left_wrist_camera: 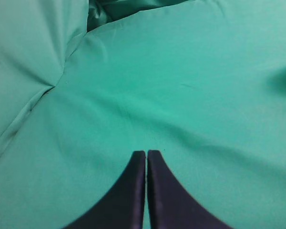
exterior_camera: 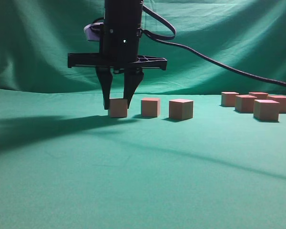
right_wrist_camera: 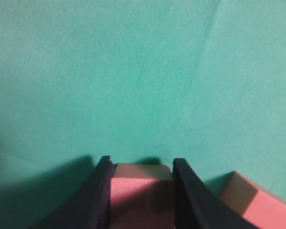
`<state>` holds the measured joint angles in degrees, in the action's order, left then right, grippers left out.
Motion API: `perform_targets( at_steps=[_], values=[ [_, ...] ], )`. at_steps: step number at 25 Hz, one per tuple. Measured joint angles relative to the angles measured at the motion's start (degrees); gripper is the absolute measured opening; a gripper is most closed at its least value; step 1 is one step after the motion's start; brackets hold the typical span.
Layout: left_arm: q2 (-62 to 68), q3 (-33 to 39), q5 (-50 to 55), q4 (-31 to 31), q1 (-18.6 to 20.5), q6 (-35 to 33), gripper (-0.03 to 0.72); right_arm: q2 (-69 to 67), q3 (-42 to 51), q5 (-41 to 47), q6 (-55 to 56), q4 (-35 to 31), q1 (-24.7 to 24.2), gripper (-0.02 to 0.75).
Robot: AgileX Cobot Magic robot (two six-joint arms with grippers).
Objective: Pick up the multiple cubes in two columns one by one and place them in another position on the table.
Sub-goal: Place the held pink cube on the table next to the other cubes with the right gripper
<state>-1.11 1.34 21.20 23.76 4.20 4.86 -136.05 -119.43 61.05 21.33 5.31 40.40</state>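
My right gripper [exterior_camera: 118, 105] reaches across to left of centre, pointing straight down, shut on a pink-tan cube [exterior_camera: 117, 109] that rests on the green table [exterior_camera: 133, 181]. In the right wrist view the gripper [right_wrist_camera: 142, 164] has both fingers flush against that cube [right_wrist_camera: 142, 191]. Two more cubes [exterior_camera: 150, 107] [exterior_camera: 180, 109] stand in a row to its right; the nearer one shows in the right wrist view [right_wrist_camera: 252, 200]. Several cubes [exterior_camera: 266, 109] are clustered at the far right. My left gripper [left_wrist_camera: 147, 153] is shut and empty over bare cloth, out of the exterior view.
A black cable [exterior_camera: 214, 62] runs from the right arm off to the right edge. The green backdrop [exterior_camera: 38, 43] hangs behind the table. A fold in the cloth [left_wrist_camera: 62, 76] lies ahead of the left gripper.
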Motion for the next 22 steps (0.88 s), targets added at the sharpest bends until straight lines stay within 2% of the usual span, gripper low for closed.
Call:
perform_targets(
  at_steps=[4, 5, 9, 11, 16, 17, 22],
  values=[
    [0.0, 0.0, 0.0, 0.0, 0.0, 0.0, 0.000, -0.1, 0.0, -0.5, -0.8, 0.0, 0.0, 0.249],
    [0.0, 0.0, 0.0, 0.0, 0.0, 0.0, 0.000, -0.2, 0.0, -0.9, -1.4, 0.0, 0.0, 0.329],
    [0.0, 0.0, 0.0, 0.0, 0.0, 0.0, 0.000, -0.7, -1.3, -1.6, -4.2, 0.0, 0.0, 0.541],
    [0.0, 0.0, 0.0, 0.0, 0.0, 0.0, 0.000, -0.7, -3.2, -2.6, -5.8, 0.0, 0.0, 0.593],
    [0.0, 0.0, 0.0, 0.0, 0.0, 0.0, 0.000, -0.7, -11.2, -3.4, -9.7, 0.0, 0.0, 0.577],
    [0.0, 0.0, 0.0, 0.0, 0.0, 0.0, 0.000, -0.7, -13.5, -2.3, -10.1, 0.0, 0.0, 0.532],
    [0.0, 0.0, 0.0, 0.0, 0.0, 0.0, 0.000, 0.6, -22.5, 7.4, -13.6, -0.2, 0.0, 0.529]
  ],
)
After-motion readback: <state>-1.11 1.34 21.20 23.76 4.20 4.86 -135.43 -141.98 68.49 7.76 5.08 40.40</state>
